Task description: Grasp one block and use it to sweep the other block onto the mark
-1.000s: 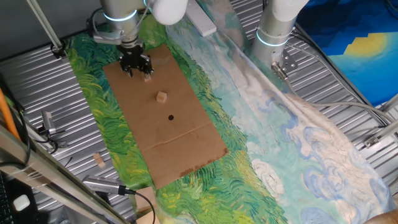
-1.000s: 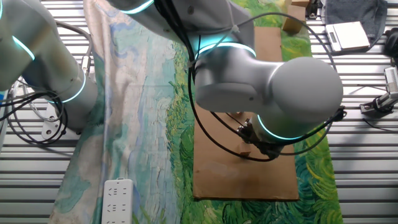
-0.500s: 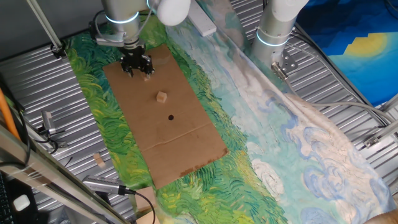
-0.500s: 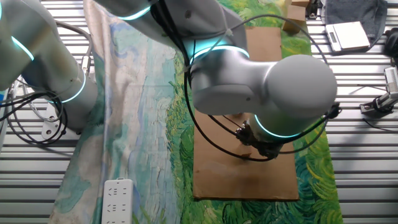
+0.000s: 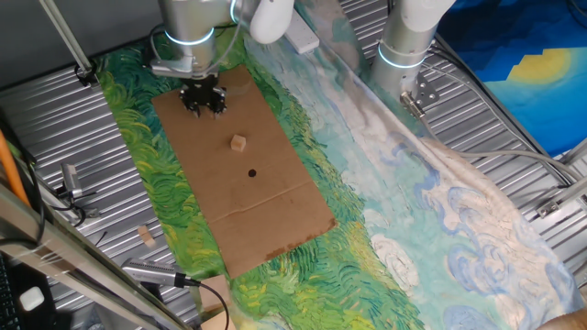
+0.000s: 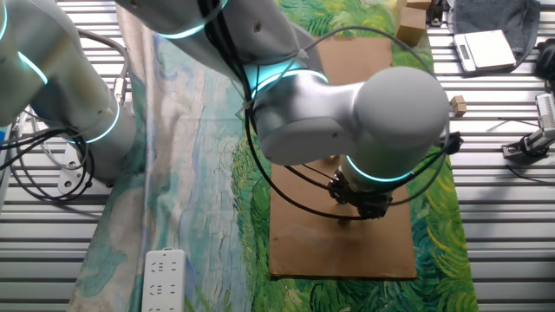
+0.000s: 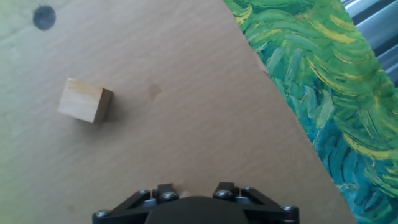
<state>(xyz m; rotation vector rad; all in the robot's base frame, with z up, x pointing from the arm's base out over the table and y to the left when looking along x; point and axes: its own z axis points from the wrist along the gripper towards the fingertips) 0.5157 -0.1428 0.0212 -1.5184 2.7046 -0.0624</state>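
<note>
Hand view: my gripper (image 7: 196,202) base fills the bottom edge; both jaws visible, apart.
Pusher block: seen by the jaws a second ago, now hidden beneath them.
Target block (image 7: 85,100): on the cardboard surface (image 7: 205,118), just short of the mark (image 7: 44,17).
Change: I moved down; grasp probably under way.

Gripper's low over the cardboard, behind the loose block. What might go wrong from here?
1. No view shows a block between the fingers of the gripper, so the grasp is unconfirmed; a sweep might start with nothing held.
2. The loose block lies skewed in the hand view and the mark is small, so an off-centre push could spin the block aside or carry it past the mark.
</note>
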